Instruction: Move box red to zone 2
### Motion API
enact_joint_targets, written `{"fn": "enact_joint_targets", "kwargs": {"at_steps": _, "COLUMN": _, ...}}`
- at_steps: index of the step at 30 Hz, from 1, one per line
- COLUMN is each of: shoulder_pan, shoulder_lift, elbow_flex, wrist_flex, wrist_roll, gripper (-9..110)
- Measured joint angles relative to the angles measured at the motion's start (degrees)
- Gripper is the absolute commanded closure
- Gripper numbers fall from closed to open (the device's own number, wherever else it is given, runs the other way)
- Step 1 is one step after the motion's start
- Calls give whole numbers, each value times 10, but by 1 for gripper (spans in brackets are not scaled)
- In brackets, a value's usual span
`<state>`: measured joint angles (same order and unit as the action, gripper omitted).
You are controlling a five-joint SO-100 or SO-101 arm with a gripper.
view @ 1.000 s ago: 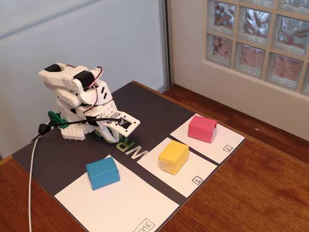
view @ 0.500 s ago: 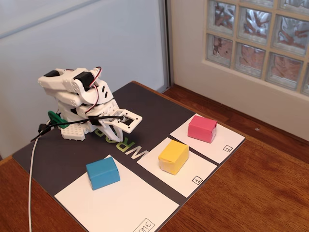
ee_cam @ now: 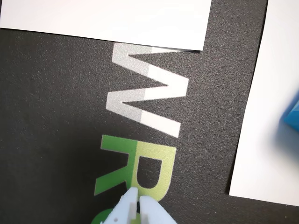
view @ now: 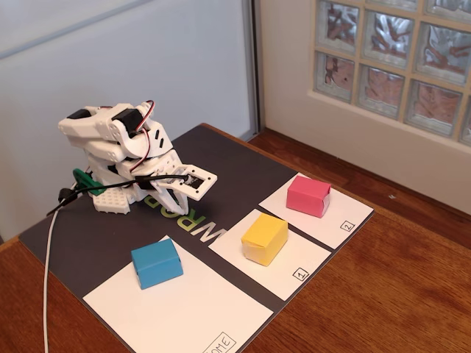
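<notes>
The red box [view: 308, 195] is a pinkish-red paper cube. It sits on the white sheet marked 2 [view: 346, 219] at the right of the dark mat in the fixed view. My white gripper [view: 193, 185] is folded low near the arm's base, far left of the red box, over the mat's lettering. In the wrist view its fingertips [ee_cam: 138, 201] are together with nothing between them, above the green letters. The red box is out of the wrist view.
A yellow box [view: 264, 238] sits on the sheet marked 1 [view: 305, 266]. A blue box [view: 156, 263] sits on the large front sheet [view: 191, 309], and its corner shows in the wrist view [ee_cam: 293, 116]. A wall and a glass-block window stand behind the table.
</notes>
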<state>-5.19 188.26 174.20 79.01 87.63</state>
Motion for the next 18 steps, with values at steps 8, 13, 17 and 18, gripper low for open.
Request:
{"fn": "enact_joint_targets", "kwargs": {"at_steps": 8, "shoulder_pan": 0, "shoulder_lift": 0, "elbow_flex": 0, "wrist_flex": 7, "wrist_roll": -14, "gripper": 102}}
{"fn": "enact_joint_targets", "kwargs": {"at_steps": 13, "shoulder_pan": 0, "shoulder_lift": 0, "elbow_flex": 0, "wrist_flex": 7, "wrist_roll": -14, "gripper": 102}}
{"fn": "enact_joint_targets", "kwargs": {"at_steps": 17, "shoulder_pan": 0, "shoulder_lift": 0, "elbow_flex": 0, "wrist_flex": 7, "wrist_roll": -14, "gripper": 102}}
{"fn": "enact_joint_targets", "kwargs": {"at_steps": 18, "shoulder_pan": 0, "shoulder_lift": 0, "elbow_flex": 0, "wrist_flex": 7, "wrist_roll": -14, "gripper": 102}}
